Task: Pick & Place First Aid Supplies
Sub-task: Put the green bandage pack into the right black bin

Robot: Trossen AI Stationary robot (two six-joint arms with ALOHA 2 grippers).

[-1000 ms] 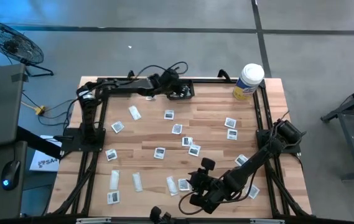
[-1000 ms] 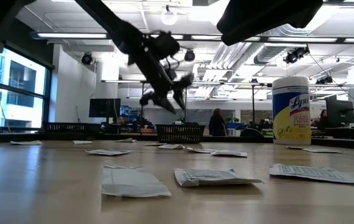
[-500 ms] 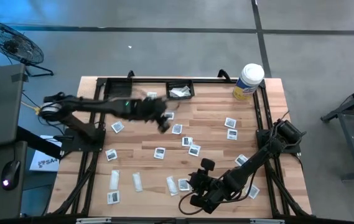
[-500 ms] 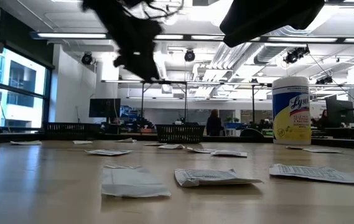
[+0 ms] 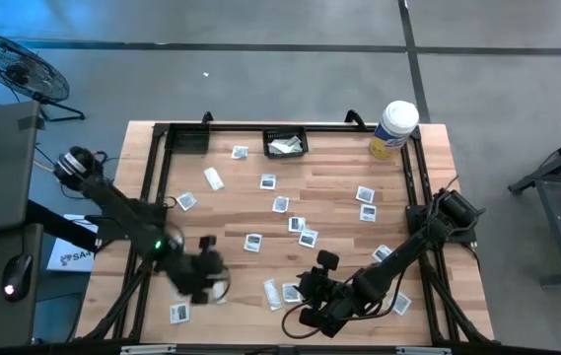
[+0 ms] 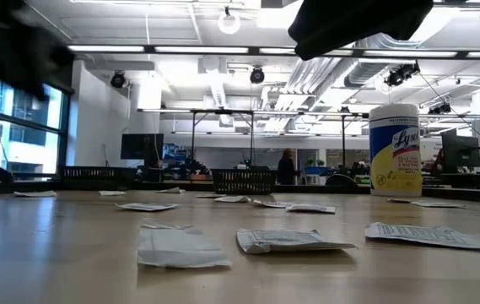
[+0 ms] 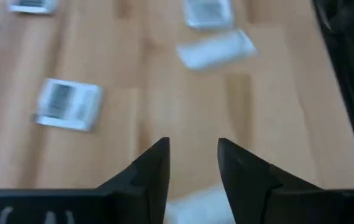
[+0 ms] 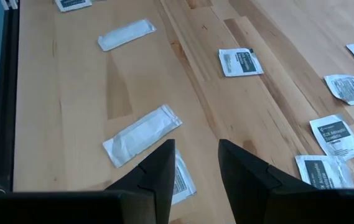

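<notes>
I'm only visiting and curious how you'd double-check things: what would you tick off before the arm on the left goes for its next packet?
1. Left end effector empty, fingers apart: ok.
2. Left end effector above packets at the table's near left: ok; a white packet lies ahead.
3. Exact packet it is aiming at: cannot tell, the view is blurred.
4. Black basket at the far edge reachable, already holding white packets: ok.
5. Right end effector apart from the left one, hovering empty at the near edge: ok.
6. White tub away from the packets: ok.
</notes>
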